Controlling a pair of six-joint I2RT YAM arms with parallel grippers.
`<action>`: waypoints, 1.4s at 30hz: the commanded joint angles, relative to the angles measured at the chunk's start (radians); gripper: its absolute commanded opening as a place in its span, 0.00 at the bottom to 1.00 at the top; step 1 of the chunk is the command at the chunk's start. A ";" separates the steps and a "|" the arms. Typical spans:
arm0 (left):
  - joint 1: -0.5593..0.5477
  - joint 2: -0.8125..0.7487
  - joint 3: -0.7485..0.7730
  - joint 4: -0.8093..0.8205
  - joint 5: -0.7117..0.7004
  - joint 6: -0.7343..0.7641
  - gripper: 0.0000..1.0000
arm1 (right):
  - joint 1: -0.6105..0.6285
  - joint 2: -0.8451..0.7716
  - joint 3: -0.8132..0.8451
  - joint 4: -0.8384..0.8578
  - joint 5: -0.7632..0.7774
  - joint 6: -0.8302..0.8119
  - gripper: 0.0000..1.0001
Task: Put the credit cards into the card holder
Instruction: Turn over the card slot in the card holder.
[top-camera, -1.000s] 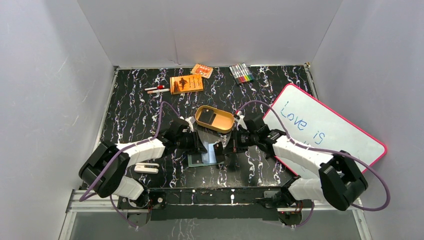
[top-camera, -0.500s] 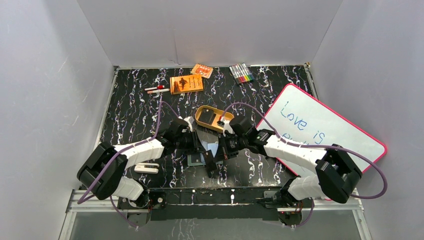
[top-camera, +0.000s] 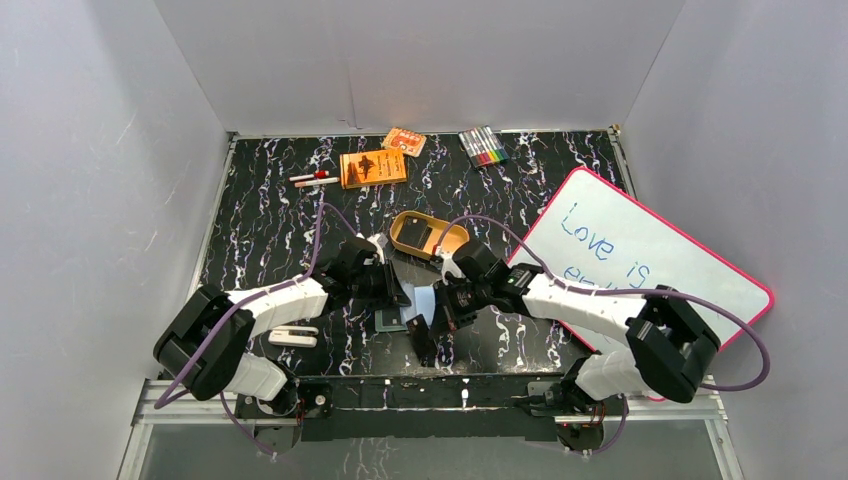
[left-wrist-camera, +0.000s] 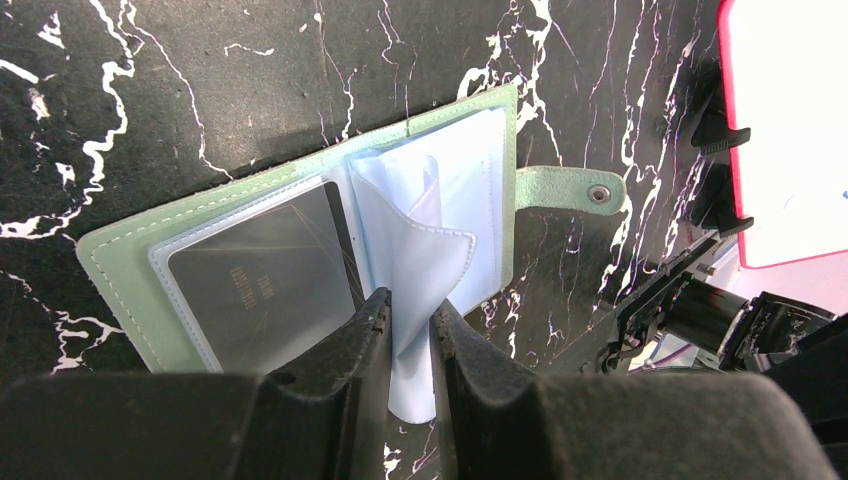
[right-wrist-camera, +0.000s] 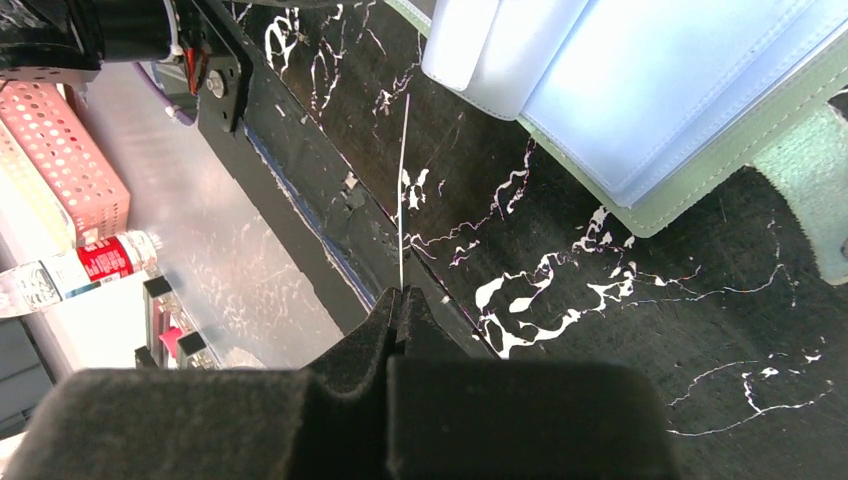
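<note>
The sage-green card holder (left-wrist-camera: 120, 285) lies open on the marbled table, its snap tab (left-wrist-camera: 570, 187) out to the right. One dark credit card (left-wrist-camera: 260, 270) sits in its left clear sleeve. My left gripper (left-wrist-camera: 410, 305) is shut on the pale blue sleeve pages (left-wrist-camera: 430, 240) and lifts them. My right gripper (right-wrist-camera: 400, 292) is shut on another credit card (right-wrist-camera: 404, 190), seen edge-on as a thin line, just near of the holder (right-wrist-camera: 700, 170). From above, that card (top-camera: 424, 338) hangs dark below the right gripper (top-camera: 441, 308), beside the card holder (top-camera: 392, 320).
A golden oval tin (top-camera: 452, 243) with a dark card inside stands behind the grippers. A pink-rimmed whiteboard (top-camera: 650, 260) lies on the right. An orange booklet (top-camera: 373, 167), markers (top-camera: 482, 146) and pens (top-camera: 313, 179) lie at the back. A white object (top-camera: 293, 336) is near the left arm.
My right arm has swung left and toward the near edge, carrying its card from over the holder's right part to just off its near right side. The left gripper has kept its hold.
</note>
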 joint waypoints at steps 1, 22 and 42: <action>-0.003 -0.047 0.027 -0.019 -0.003 0.011 0.18 | 0.015 0.029 0.003 0.010 -0.028 -0.015 0.00; -0.003 -0.073 0.012 -0.032 -0.006 0.011 0.20 | 0.023 0.075 -0.032 0.146 0.189 0.161 0.00; -0.003 -0.166 0.036 -0.228 -0.171 0.036 0.42 | 0.022 0.003 -0.034 0.057 0.308 0.196 0.00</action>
